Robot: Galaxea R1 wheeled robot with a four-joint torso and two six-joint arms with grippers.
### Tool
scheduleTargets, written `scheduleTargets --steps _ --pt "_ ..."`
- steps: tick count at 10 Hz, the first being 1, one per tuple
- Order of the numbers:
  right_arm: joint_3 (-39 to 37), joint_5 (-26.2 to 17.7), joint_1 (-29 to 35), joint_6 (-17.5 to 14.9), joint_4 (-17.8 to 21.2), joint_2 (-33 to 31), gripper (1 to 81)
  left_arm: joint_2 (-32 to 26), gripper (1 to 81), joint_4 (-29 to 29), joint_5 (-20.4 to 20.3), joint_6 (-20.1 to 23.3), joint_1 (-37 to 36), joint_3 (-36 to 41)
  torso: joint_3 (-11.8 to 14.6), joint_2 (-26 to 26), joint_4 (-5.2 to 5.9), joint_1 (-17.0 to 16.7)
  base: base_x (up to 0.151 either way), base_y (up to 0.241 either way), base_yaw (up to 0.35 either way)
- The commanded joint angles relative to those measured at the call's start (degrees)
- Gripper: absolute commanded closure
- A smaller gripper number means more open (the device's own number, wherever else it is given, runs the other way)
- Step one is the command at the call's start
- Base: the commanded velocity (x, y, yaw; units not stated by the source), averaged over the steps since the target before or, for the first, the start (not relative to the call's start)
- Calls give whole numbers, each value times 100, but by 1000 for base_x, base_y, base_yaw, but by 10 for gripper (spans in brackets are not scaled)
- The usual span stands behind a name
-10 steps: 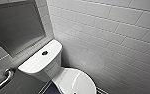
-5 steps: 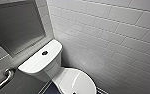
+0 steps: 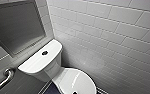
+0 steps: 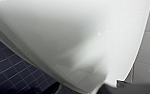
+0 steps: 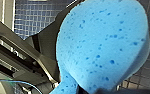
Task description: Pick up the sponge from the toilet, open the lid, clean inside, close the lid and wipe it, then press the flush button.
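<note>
Sponge point(image 5: 101, 45) first: bright blue and pitted with small darker pores, it looms close before the right wrist camera, pinched at its narrow end by the right gripper point(image 5: 91, 90), whose dark parts sit behind and under it. Its long axis runs from that squeezed neck out to a broad rounded end pointing away from the gripper. One broad face is turned to the camera, with dark blue tiled floor point(image 5: 33, 15) behind. A thin blue cable point(image 5: 21, 83) loops past the arm's grey frame. In the head view the toilet point(image 3: 53, 70) stands against a white tiled wall point(image 3: 111, 32). Its long axis slants from the tank point(image 3: 36, 63) at middle left down to the lid point(image 3: 77, 81) at the lower edge, so the bowl end points toward the lower right. The lid is down and glossy. The tank top's own length runs crosswise to that, with a dark round button point(image 3: 44, 52) near its middle. A grey framed panel point(image 3: 16, 27) is on the wall above the tank, and a metal bar point(image 3: 4, 78) shows at lower left. The left wrist camera sits close to a white glossy curve of the toilet, with floor tiles beside it. A dark bit of the left gripper point(image 4: 131, 88) edges in — it is spread wide open.
</note>
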Motion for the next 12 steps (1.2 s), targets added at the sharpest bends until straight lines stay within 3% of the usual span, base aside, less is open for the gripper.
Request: scheduleTargets --steps 1,6,12 --pt "87 -318 -103 12 -94 -167 811 128 10 -25 90 -124 -681 88 0 0 0 0 0 0 0" --pt "122 -310 -103 21 -85 -176 811 -241 10 -16 28 -424 -733 712 0 0 0 0 0 0 0" --pt "113 -274 -95 100 -85 -194 811 -355 10 -16 -129 -670 -733 756 0 0 0 0 0 0 0"
